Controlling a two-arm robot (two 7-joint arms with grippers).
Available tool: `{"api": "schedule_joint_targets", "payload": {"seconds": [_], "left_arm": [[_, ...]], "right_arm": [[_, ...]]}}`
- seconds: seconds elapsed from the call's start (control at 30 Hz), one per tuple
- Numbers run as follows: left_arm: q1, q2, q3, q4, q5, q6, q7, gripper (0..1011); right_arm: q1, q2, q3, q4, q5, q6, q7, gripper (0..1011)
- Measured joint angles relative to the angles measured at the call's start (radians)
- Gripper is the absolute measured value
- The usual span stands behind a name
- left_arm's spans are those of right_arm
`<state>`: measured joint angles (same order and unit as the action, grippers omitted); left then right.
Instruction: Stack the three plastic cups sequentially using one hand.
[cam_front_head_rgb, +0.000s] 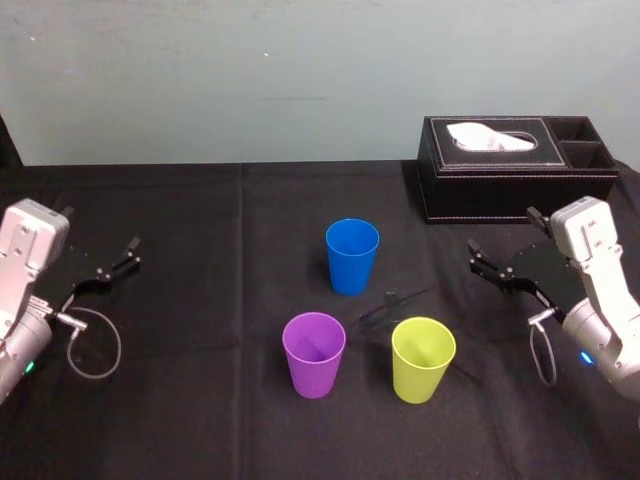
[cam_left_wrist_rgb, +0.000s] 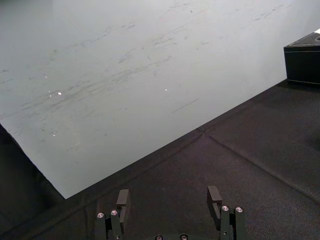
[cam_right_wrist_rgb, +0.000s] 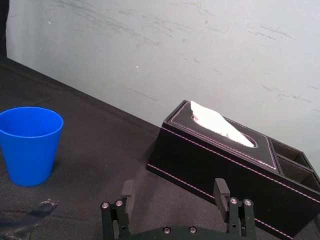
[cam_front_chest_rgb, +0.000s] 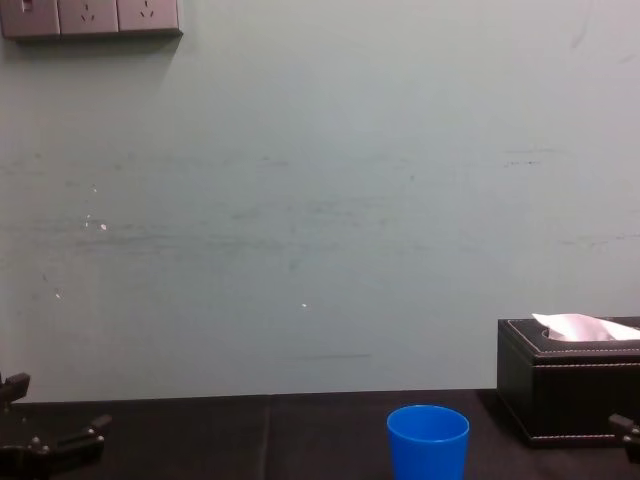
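Observation:
Three plastic cups stand upright and apart on the black tablecloth. The blue cup is farthest back, the purple cup is front left, and the yellow-green cup is front right. The blue cup also shows in the right wrist view and in the chest view. My right gripper hovers open and empty to the right of the cups, its fingers spread wide. At the table's left side, far from the cups, my left gripper is open and empty too, fingers apart.
A black leather tissue box with a white tissue stands at the back right, just behind my right gripper. A small dark scrap lies on the cloth between the blue and yellow-green cups. A pale wall closes off the table's far edge.

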<state>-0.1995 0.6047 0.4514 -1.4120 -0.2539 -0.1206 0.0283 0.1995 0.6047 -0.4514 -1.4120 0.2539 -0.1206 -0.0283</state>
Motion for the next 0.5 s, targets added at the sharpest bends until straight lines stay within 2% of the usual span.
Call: {"api": "schedule_joint_targets", "payload": {"seconds": [0.5], "left_arm": [[0.000,0.000,0.000,0.000,0.000,0.000,0.000,1010]], "right_arm": [[0.000,0.000,0.000,0.000,0.000,0.000,0.000,1003]]}}
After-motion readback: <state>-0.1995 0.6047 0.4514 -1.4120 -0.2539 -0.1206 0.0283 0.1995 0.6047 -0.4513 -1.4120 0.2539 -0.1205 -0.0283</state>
